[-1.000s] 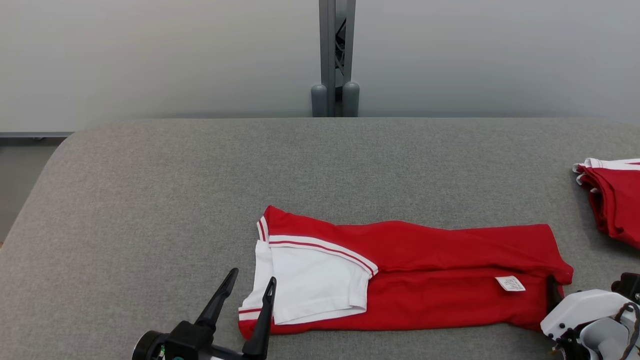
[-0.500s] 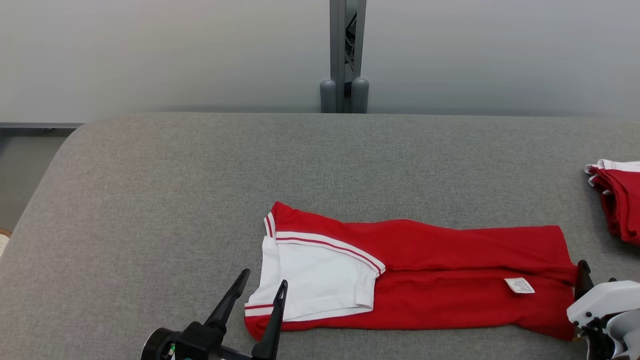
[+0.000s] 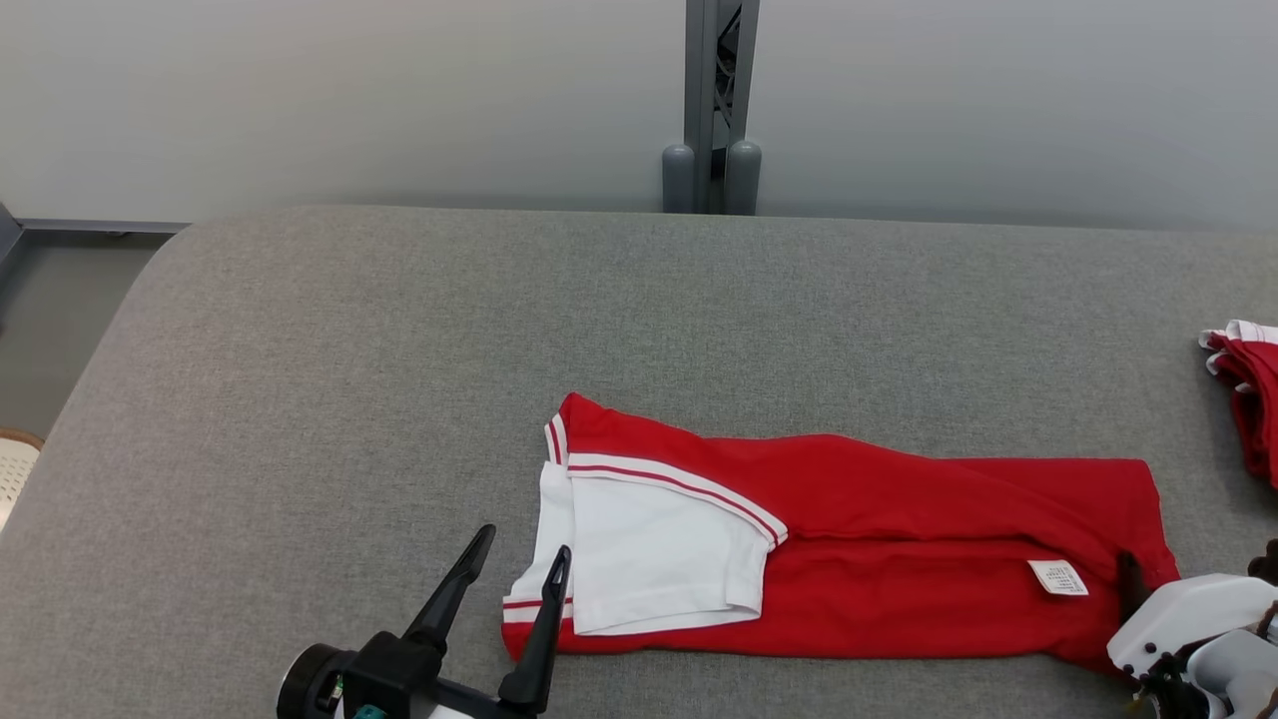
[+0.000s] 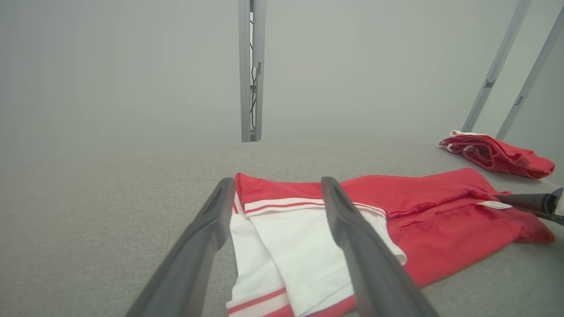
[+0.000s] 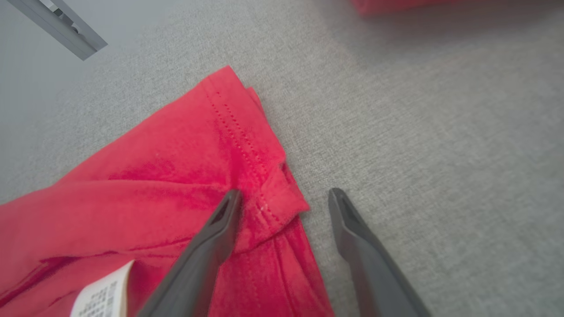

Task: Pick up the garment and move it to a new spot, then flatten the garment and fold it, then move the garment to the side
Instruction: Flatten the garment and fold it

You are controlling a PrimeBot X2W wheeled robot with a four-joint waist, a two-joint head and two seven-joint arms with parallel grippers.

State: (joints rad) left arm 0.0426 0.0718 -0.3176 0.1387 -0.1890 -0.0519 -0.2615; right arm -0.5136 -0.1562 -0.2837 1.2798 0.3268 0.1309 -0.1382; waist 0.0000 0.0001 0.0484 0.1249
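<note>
**Both hands open at the ends of the folded garment**

In the head view, the red garment [image 3: 899, 559] is seen lying on the grey tabletop [image 3: 399, 350], folded into a long band that runs from 9 o'clock to 3 o'clock. It lies near the tabletop's 6 o'clock edge, toward 5 o'clock from the middle. A white panel [image 3: 659, 559] edged with red and white stripes is folded over the 9 o'clock end. A small white care label [image 3: 1058, 577] is seen on the red cloth near the 3 o'clock end.

The left hand [image 3: 525, 540] is placed at the garment's 9 o'clock end with its two dark fingers spread apart. In the left wrist view, one finger is seen over bare tabletop just beside the cloth's edge and the other over the white panel. Whether the cloth is touched cannot be told.

The right hand [image 5: 285, 193] is placed at the 3 o'clock end, likewise with its fingers apart and nothing gripped. In the right wrist view, one finger is seen over the red cloth beside the label and the other over bare tabletop, with the stitched hem corner between them.

A second red garment [image 3: 1248, 394] with a white edge is seen bunched toward 2 o'clock from the first, well apart from it. A grey metal post [image 3: 714, 100] stands against the pale wall at 12 o'clock behind the tabletop.
</note>
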